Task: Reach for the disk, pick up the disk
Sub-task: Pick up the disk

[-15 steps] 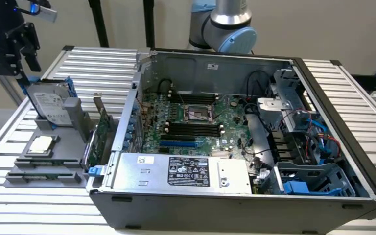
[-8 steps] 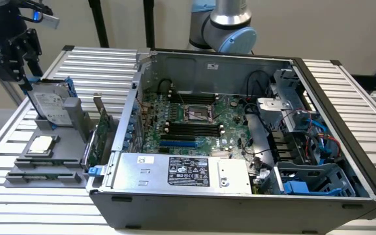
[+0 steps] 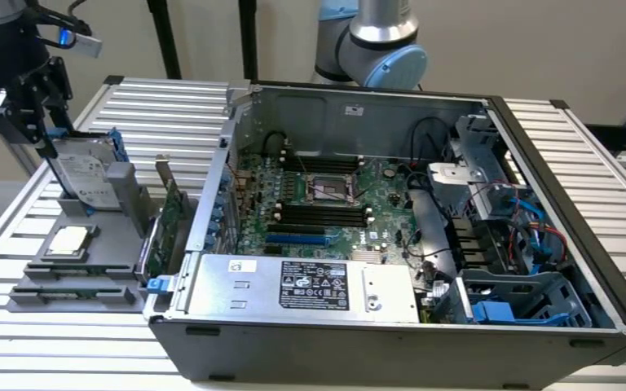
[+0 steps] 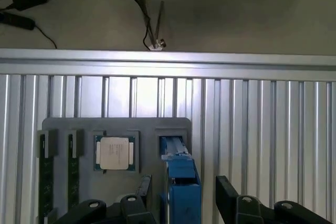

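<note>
We see the gripper (image 4: 182, 190) open, one finger on each side of the disk (image 4: 181, 174), which stands upright in a slot of the grey holder (image 4: 60, 127). We think it should centre over the blue edge, as the gaps look unequal, before closing on the flat faces. The white label of the disk is too small for us to read.
</note>
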Motion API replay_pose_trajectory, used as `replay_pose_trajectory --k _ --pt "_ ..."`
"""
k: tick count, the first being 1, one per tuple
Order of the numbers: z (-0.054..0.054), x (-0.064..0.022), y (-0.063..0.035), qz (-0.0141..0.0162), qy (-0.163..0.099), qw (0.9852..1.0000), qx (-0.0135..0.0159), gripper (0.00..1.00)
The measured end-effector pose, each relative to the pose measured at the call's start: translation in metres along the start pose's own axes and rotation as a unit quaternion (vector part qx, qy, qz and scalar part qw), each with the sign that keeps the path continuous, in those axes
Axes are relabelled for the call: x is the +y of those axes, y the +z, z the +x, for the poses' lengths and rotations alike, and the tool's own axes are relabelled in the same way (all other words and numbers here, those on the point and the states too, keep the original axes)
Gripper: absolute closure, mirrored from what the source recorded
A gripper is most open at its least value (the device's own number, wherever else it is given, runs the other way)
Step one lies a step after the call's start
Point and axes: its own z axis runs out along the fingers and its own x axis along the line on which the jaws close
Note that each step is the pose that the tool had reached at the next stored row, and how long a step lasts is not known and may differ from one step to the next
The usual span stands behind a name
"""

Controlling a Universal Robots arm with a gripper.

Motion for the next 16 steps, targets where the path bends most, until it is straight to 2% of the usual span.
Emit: replay_pose_trajectory --k 6,16 --pt "0.0007 -0.0004 0.0047 0.002 -0.002 1.0 0.0002 0.4" --pt "0.0011 -0.0005 0.0097 0.0024 -0.005 1.0 0.0003 0.4"
